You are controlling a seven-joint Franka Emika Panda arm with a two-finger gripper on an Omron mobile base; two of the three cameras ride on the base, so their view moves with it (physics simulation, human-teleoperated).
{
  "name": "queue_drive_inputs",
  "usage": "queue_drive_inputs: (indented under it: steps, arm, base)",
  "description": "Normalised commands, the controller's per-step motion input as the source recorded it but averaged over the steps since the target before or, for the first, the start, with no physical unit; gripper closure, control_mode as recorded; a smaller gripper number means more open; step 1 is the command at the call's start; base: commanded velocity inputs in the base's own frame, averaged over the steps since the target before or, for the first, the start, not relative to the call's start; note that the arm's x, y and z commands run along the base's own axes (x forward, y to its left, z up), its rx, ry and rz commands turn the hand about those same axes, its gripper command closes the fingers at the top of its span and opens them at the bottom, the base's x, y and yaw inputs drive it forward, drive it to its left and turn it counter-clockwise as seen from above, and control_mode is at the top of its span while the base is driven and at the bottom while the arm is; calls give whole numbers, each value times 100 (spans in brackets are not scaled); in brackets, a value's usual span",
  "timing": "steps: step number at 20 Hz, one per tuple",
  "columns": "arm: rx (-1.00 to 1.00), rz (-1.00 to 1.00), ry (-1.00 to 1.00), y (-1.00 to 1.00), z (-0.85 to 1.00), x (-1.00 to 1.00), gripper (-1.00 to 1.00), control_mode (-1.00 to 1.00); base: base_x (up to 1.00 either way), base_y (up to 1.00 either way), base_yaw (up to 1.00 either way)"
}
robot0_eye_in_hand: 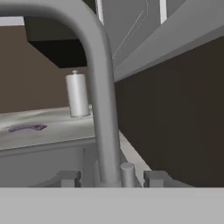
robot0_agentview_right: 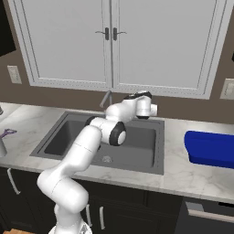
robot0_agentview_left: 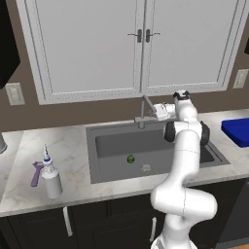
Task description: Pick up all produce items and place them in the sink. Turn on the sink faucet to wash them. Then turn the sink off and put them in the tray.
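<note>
A small green lime (robot0_agentview_left: 130,159) lies on the floor of the dark grey sink (robot0_agentview_left: 104,146), left of the silver drain (robot0_agentview_left: 145,168). The grey faucet (robot0_agentview_left: 144,109) stands at the sink's back rim. My gripper (robot0_agentview_left: 153,113) is level with the faucet, just to its right. In the hand view the faucet stem (robot0_eye_in_hand: 103,109) rises right in front of my gripper (robot0_eye_in_hand: 111,178). The fingertips (robot0_eye_in_hand: 68,178) stand apart on either side of the stem's base and a small lever stub (robot0_eye_in_hand: 127,173), touching neither. The blue tray (robot0_agentview_left: 238,131) sits on the counter at the right.
A white spray bottle (robot0_agentview_left: 50,177) and a purple tool (robot0_agentview_left: 36,173) stand on the left counter. A silver canister (robot0_eye_in_hand: 78,94) sits further back on that side. Closed white cabinets (robot0_agentview_left: 141,44) hang above the sink. My own arm crosses in front of the basin's right half.
</note>
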Motion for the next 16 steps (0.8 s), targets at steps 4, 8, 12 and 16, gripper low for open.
queue_drive_inputs:
  steps: [4, 8, 12, 16]
  arm:
    - [0, 0, -1, 0, 0, -3, 100, -100]
    - [0, -2, -8, 0, 0, -2, 100, -100]
    - [0, -11, -12, 0, 0, -1, 100, -100]
    - [0, -18, -14, 0, 0, -11, 100, -100]
  base:
    - [0, 0, 0]
    - [0, 0, 0]
    - [0, 0, 0]
    - [0, 0, 0]
